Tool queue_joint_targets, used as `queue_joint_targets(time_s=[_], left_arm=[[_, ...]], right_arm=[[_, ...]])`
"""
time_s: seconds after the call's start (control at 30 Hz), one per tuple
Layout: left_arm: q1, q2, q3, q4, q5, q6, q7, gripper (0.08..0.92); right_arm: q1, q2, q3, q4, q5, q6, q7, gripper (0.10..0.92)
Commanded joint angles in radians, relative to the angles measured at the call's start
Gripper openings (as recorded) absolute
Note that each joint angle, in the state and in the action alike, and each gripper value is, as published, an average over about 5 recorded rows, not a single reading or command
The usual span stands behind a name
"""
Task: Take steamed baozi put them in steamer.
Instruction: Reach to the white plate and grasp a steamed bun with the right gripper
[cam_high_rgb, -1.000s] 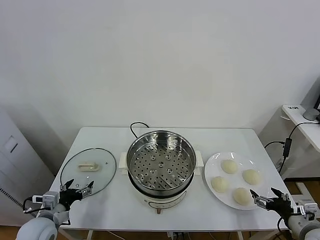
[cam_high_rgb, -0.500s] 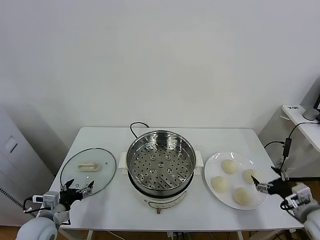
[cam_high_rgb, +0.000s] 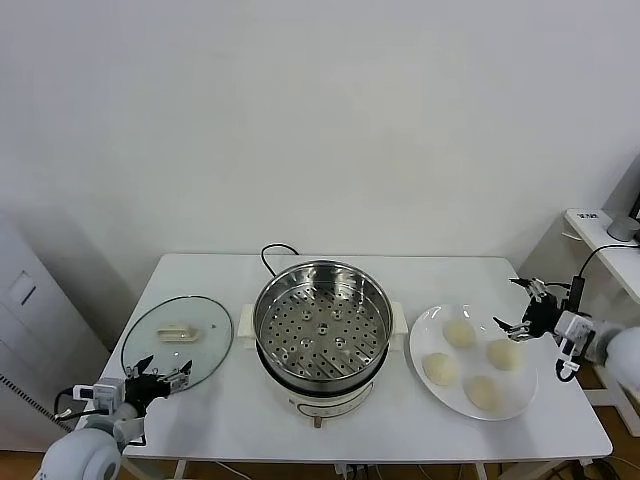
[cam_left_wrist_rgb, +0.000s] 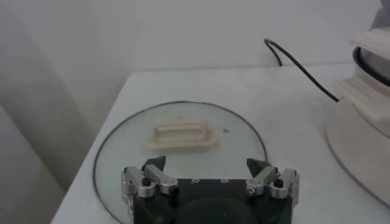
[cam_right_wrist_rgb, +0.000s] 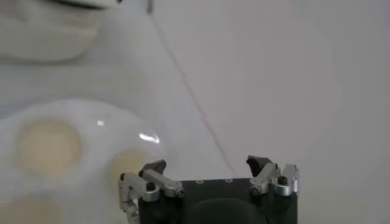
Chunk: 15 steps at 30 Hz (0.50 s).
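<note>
Several pale cream baozi (cam_high_rgb: 459, 333) lie on a flat white plate (cam_high_rgb: 432, 330) at the right of the table. The steel steamer (cam_high_rgb: 322, 325) with its perforated tray stands empty at the table's middle on a white base. My right gripper (cam_high_rgb: 522, 305) is open and empty, raised above the plate's far right edge, near the back-right bun (cam_high_rgb: 503, 353). In the right wrist view three buns (cam_right_wrist_rgb: 47, 145) show on the plate to the left of the open jaws. My left gripper (cam_high_rgb: 160, 377) is open and empty at the table's front left, over the near edge of the glass lid (cam_high_rgb: 177, 338).
The glass lid with a beige handle (cam_left_wrist_rgb: 181, 135) lies flat left of the steamer. A black cord (cam_high_rgb: 272, 251) runs from behind the steamer. A second white table with a cable (cam_high_rgb: 598, 232) stands off to the right.
My right gripper has risen from the table's front right corner and moved back, to above the plate's far right edge. The left gripper has stayed put.
</note>
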Motion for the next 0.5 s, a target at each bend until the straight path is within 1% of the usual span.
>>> queue_joint_targets(time_s=[0.03,0.2,0.4,0.5], left_arm=[[-0.042,0.002,0.042,0.012,0.003,0.005,0.000,0.823],[-0.043,0.001,0.041,0.015,0.003,0.006,0.000,0.823],[-0.043,-0.002,0.041,0.016,0.004,0.008,0.000,0.823],[-0.044,-0.003,0.042,0.018,0.005,0.008,0.000,0.823]], right_arm=[[0.526,-0.062,-0.481,-0.199,-0.069,0.090,-0.257,0.823],[0.730,-0.020,-0.720,-0.283,-0.017,0.092,-0.316,0.823],[0.849,0.056,-0.855,-0.379,-0.036,0.121,-0.403,0.823],[0.867,0.094,-0.882,-0.414,-0.058,0.147,-0.424,0.823]])
